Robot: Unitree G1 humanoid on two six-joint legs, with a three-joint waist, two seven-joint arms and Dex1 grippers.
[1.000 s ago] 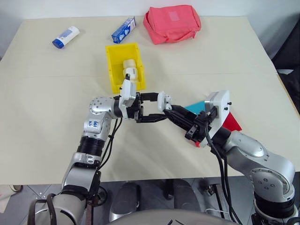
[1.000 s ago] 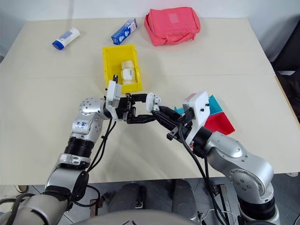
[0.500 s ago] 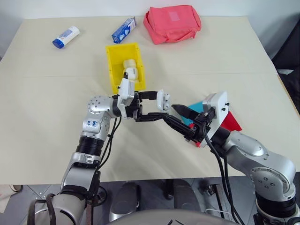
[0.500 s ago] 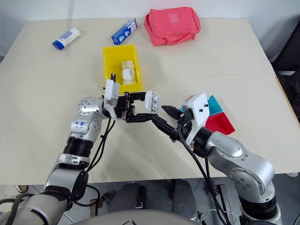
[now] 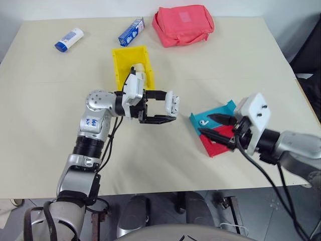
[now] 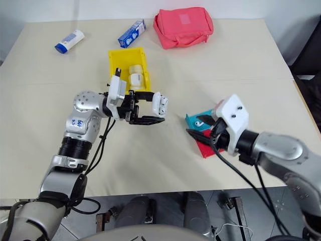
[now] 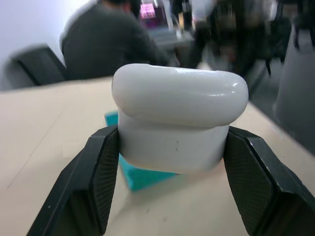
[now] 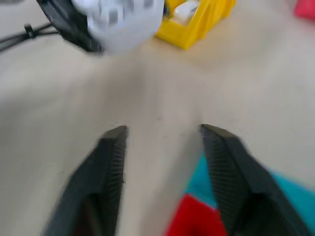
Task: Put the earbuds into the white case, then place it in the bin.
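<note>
Left gripper [image 5: 168, 107] points level toward the robot's right, above the table [image 5: 60, 110], its two black fingers [image 7: 101, 172] clamped on the sides of the white case [image 5: 172, 104]. In the left wrist view the case [image 7: 179, 118] sits between the pads with its rounded lid up. Case is held in the air, just in front of the near end of the bin [image 5: 119, 73] and slightly to its right, not over it. The bin stands mid-table and holds some whitish items [image 5: 139, 74]; what they are, cannot tell. Right gripper [image 5: 206, 124] sits well apart from the case, to the right, fingers spread with a clear gap and nothing between them. Its tips hang over the overlapping blue tray [image 5: 224, 109] and red tray [image 5: 214, 146]. One of the earbuds [image 5: 203, 121] lies on the blue tray, just beside the upper right fingertip. At the far edge of the table: a white tube with blue cap [image 5: 69, 39], a blue and white carton [image 5: 131, 31] and a pink pouch [image 5: 183, 23].
</note>
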